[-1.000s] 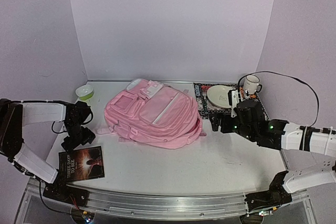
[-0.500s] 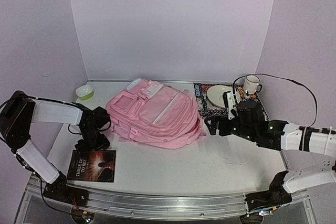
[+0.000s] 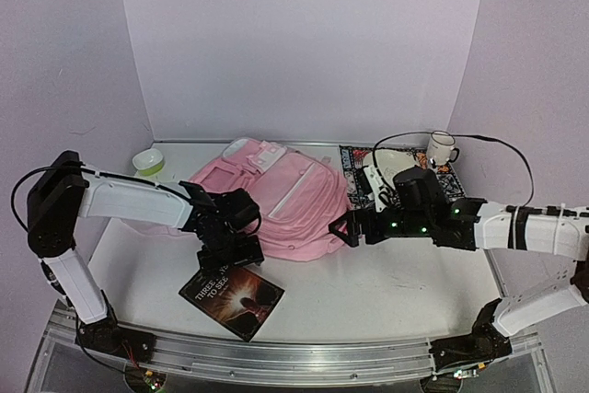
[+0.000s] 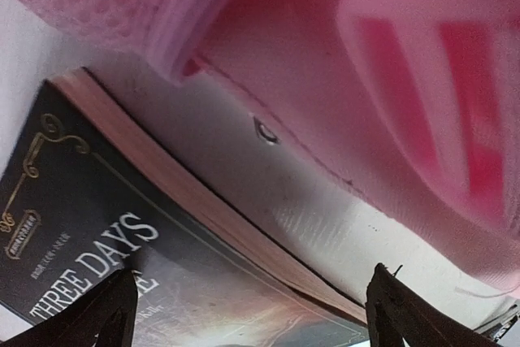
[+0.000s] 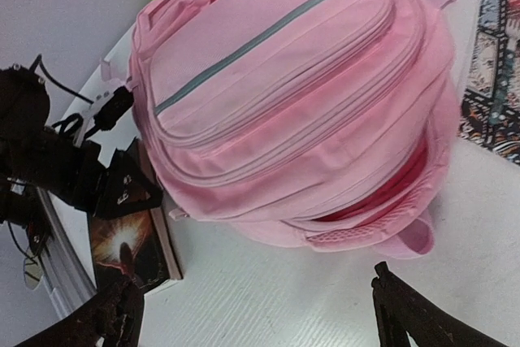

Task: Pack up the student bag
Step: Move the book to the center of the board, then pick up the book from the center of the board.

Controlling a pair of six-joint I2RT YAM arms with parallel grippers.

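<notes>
The student bag (image 3: 276, 195) is a big pink backpack lying flat mid-table; in the right wrist view the bag (image 5: 292, 95) shows a slit with a red inside along its near edge. A dark book titled "Three Days to See" (image 3: 232, 290) lies just in front of the bag. My left gripper (image 3: 227, 260) hovers open at the book's far edge, close to the bag; in its wrist view the book (image 4: 97, 258) lies under the spread left gripper (image 4: 252, 323). My right gripper (image 3: 339, 227) is open beside the bag's right side, over bare table (image 5: 260, 323).
A small green bowl (image 3: 148, 163) sits at the back left. A patterned mat (image 3: 354, 177) at the back right carries a white plate (image 3: 382, 161), partly behind my right arm, with a white mug (image 3: 441, 147) beyond it. Walls close the back and sides.
My left arm swung right to the bag's front, and the book slid right and turned with it. My right arm moved left toward the bag's right side.
</notes>
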